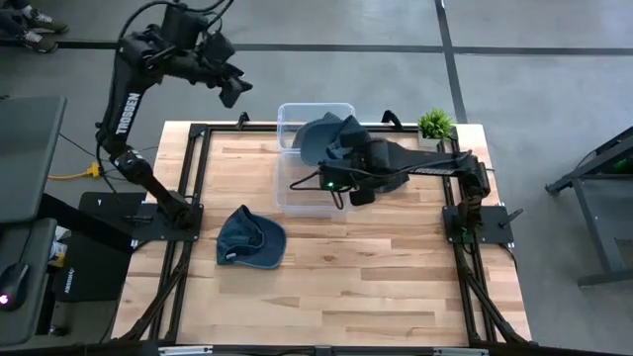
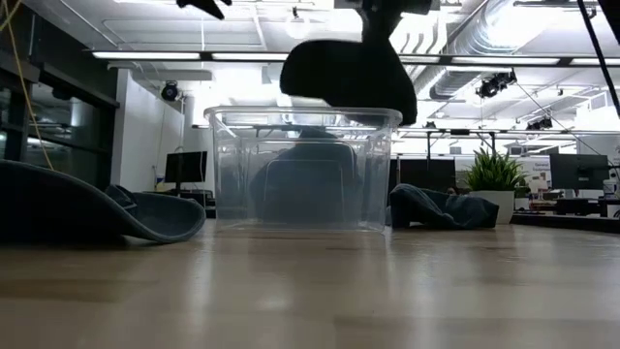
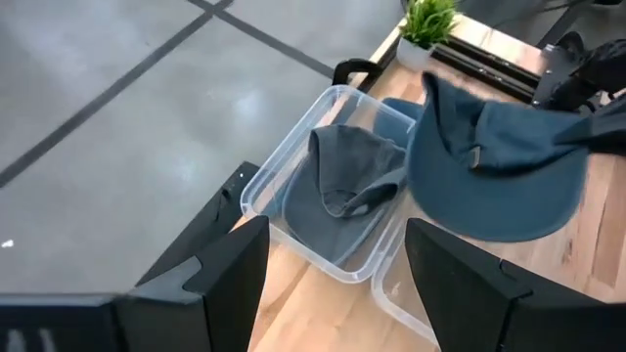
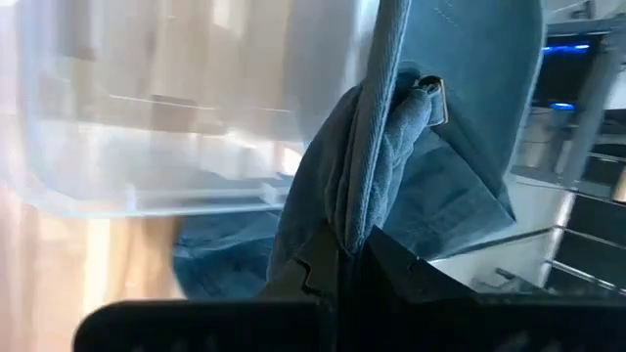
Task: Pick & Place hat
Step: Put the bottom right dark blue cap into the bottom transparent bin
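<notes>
Hat [image 1: 324, 138], pinched in the closed right claw [image 4: 344, 256], was held above the bin [image 1: 289, 203] toward twelve o'clock, evidently for dropping in; left claw [image 1: 233, 89] was parked open.

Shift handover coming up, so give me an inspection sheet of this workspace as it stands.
Surface: light wooden table in a black frame.
Job's things: clear plastic bin with one blue denim cap inside; second blue denim cap held above the bin; third blue denim cap on the table near the left edge.
Clutter: small green potted plant at the far right corner; crumpled blue fabric beside the bin.
Grippers: right gripper, fingers shut on the second cap; left gripper raised beyond the table's far edge, fingers open, empty.
Cables: yellow cable on the floor, left side.
Surroundings: grey floor, office room behind.
</notes>
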Controlling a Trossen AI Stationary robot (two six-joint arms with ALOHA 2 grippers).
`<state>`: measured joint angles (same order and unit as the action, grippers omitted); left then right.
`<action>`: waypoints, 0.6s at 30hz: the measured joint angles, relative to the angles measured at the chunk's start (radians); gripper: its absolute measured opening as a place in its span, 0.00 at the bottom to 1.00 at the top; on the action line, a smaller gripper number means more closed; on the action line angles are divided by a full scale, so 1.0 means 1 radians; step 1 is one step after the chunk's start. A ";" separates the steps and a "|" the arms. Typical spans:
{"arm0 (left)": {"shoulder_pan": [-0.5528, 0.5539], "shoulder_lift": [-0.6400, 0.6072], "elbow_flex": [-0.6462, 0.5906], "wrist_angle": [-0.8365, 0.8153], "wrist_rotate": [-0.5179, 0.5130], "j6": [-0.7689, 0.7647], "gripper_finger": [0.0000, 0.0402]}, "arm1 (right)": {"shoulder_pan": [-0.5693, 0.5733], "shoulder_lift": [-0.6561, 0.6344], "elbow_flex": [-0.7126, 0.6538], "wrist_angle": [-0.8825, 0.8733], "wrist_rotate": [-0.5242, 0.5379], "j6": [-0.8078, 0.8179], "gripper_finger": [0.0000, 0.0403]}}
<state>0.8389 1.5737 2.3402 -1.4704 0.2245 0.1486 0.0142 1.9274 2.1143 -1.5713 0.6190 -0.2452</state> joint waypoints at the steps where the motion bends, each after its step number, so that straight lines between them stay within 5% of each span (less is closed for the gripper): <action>1: -0.001 -0.010 0.000 -0.001 0.000 0.000 0.59 | 0.002 0.010 0.000 0.000 -0.013 0.003 0.03; 18: -0.001 -0.080 -0.001 -0.025 0.000 -0.029 0.59 | 0.040 0.138 0.000 0.002 -0.141 0.023 0.03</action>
<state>0.8375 1.4937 2.3394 -1.4956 0.2249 0.1196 0.0544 2.0656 2.1139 -1.5698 0.4782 -0.2219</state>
